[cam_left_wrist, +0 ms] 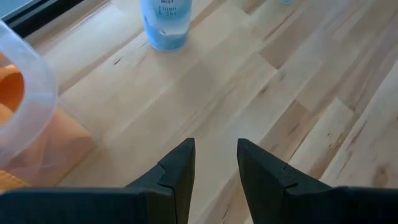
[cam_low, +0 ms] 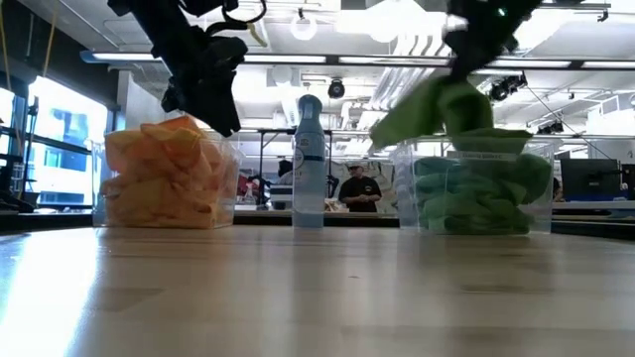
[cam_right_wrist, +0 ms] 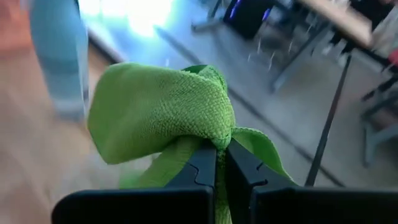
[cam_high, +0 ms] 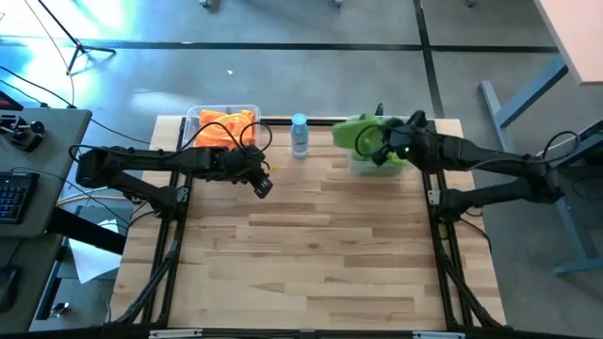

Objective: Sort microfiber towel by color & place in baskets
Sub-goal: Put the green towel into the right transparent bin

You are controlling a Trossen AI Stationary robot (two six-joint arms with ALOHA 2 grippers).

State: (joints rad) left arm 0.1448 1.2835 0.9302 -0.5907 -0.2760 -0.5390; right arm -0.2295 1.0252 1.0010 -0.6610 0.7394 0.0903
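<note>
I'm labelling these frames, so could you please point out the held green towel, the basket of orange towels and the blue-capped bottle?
Bright green microfiber towel (cam_right_wrist: 161,112): right wrist view, bunched middle.
See-through plastic basket of orange towels (cam_low: 226,188): low view, right wall.
Small translucent blue-capped bottle (cam_high: 300,137): high view, body.

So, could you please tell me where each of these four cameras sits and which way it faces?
High view: overhead, looking straight down on the table; both arms show.
Low view: table height, looking level across at both baskets; arms drop in from above.
Left wrist view: looks past the open left pincer at bare wood.
Right wrist view: looks past the right pincer, shut on a green towel.
The high, low and left wrist views share the bottle.
</note>
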